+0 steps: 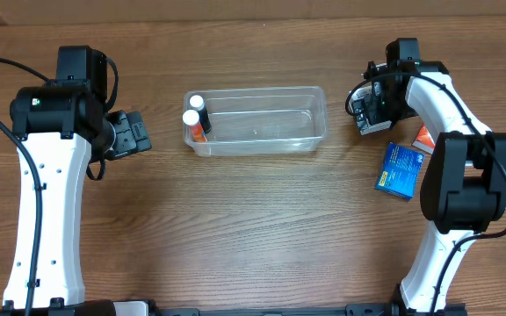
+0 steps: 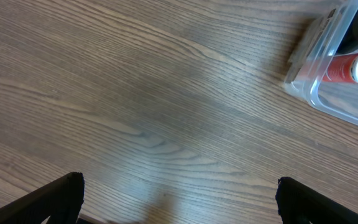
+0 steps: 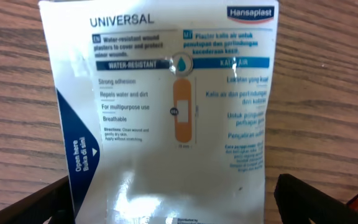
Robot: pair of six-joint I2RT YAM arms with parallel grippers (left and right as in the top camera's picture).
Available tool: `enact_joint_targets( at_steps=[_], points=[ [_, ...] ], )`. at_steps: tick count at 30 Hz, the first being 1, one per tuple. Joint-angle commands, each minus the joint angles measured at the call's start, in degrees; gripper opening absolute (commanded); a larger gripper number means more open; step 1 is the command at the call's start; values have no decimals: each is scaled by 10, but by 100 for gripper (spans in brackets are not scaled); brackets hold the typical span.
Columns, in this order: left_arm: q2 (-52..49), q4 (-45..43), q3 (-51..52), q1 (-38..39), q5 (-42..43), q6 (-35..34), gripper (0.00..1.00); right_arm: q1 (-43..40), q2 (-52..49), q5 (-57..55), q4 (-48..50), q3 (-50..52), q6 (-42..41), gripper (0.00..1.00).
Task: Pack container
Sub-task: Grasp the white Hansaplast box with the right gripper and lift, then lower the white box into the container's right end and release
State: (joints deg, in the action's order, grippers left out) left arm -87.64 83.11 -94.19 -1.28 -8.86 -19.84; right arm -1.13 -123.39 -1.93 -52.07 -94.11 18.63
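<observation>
My right gripper (image 3: 173, 199) is open over a glossy white plaster packet (image 3: 166, 112) right of the clear plastic container (image 1: 257, 120). My left gripper (image 2: 179, 199), spread wide over bare wood, sits left of it. Two white-capped bottles (image 1: 195, 118) lie inside its left end.

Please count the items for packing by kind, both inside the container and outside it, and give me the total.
Bottles, in the container: 2
Plaster packet, at the right hand: 1
Blue box on the table: 1
Orange-red item, mostly hidden by the right arm: 1
Total: 5
</observation>
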Motion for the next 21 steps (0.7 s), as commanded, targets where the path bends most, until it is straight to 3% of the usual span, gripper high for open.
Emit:
enact_joint_targets(
  at_steps=[1, 6, 11, 21],
  points=[
    [7, 0, 1, -3, -2, -9, 100, -1, -9, -3, 3, -1, -11, 100],
    [7, 0, 1, -3, -1, -9, 100, -1, -9, 30, 3, -1, -8, 99],
    [7, 0, 1, -3, -1, -9, 100, -1, -9, 32, 0, -1, -9, 81],
    [7, 0, 1, -3, -1, -8, 100, -1, -9, 31, -5, -1, -39, 75]
  ],
)
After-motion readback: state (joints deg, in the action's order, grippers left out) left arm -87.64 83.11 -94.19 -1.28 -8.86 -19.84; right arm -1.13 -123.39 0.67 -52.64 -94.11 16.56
